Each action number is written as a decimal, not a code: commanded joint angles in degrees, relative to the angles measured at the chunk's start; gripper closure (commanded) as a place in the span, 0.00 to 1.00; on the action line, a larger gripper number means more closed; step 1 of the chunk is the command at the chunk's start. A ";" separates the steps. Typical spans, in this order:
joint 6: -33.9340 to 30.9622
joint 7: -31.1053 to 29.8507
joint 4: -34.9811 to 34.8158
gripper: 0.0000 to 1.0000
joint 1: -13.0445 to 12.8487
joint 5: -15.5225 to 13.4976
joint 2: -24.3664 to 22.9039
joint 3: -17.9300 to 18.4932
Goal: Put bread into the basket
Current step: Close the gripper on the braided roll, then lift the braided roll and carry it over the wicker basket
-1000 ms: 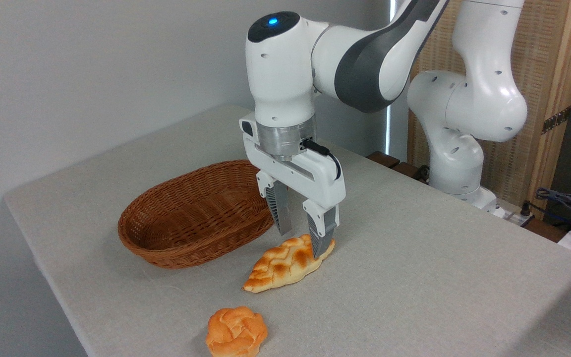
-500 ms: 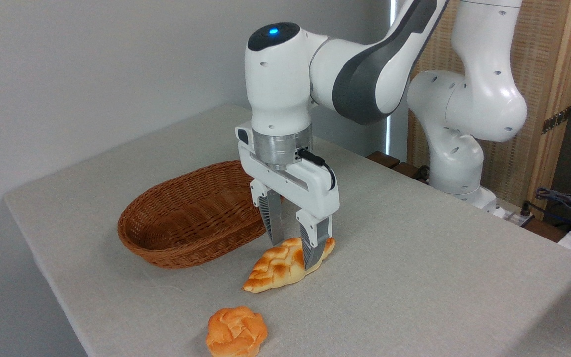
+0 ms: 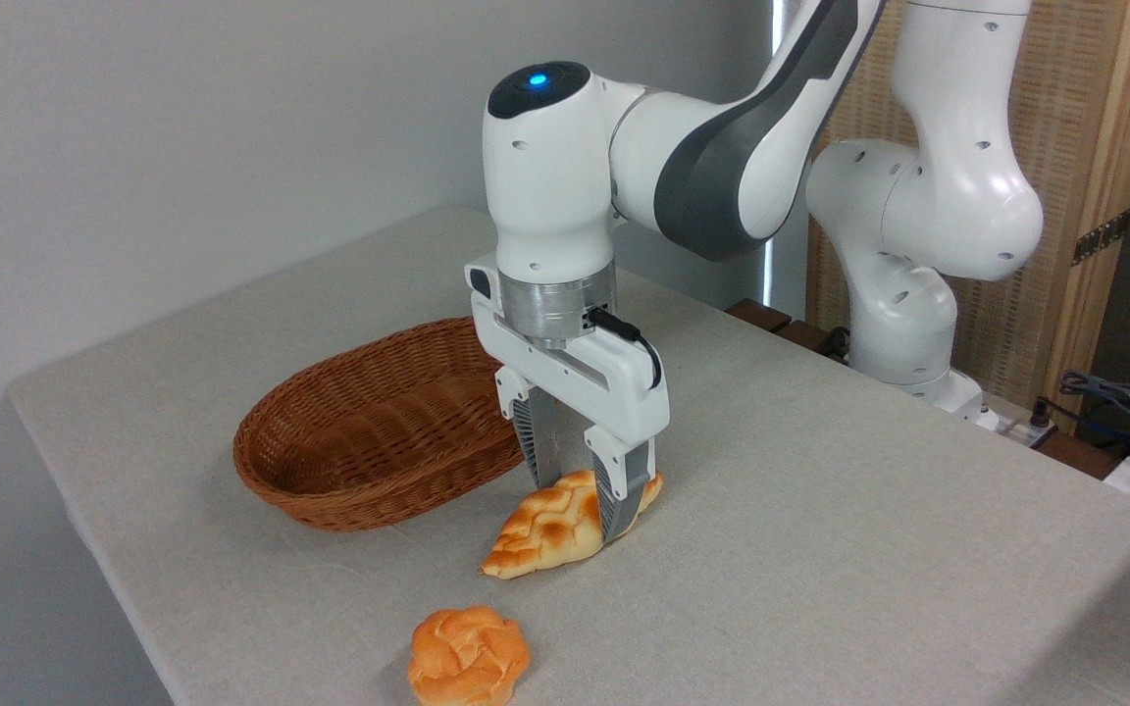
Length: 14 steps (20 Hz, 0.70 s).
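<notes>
Gripper (image 3: 585, 505) down over the upper right end of the braided loaf (image 3: 565, 525), one finger on each side, jaws fully open and straddling, tips at or close to the crust. Not closed on anything that can be confirmed; no lift visible. Lower than a second ago, and shifted a little toward the loaf's middle, so the descent looks finished or nearly so. Judged step: closing for the grasp, with transport not yet begun.

Loaf flat on the grey tablecloth (image 3: 820, 549), just right of and in front of the wicker basket (image 3: 379, 431), near its rim but apart from it; pointed lower end aimed toward the round knotted bun (image 3: 468, 655). Bun well in front of the loaf, near the table's front edge, untouched. Basket empty, so the task barely started.

Wrist vertical above the loaf, fingers pointing straight down, gripper body turned so the fingers cross the loaf's width. Forearm rising back and right from the wrist to the elbow, then down to the white base (image 3: 908, 294) at the far right of the table, well away from the basket.
</notes>
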 commanded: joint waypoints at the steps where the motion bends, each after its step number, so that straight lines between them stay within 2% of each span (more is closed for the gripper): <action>1: 1.47 1.94 -0.75 0.53 -0.61 0.10 -0.36 0.75; 2: 1.47 2.12 -0.75 0.56 -0.61 0.10 -0.36 0.75; 12: 1.29 3.00 -0.58 0.58 -0.61 0.10 -0.27 0.75; 14: 1.29 3.00 -0.66 0.60 -0.61 0.10 -0.27 0.75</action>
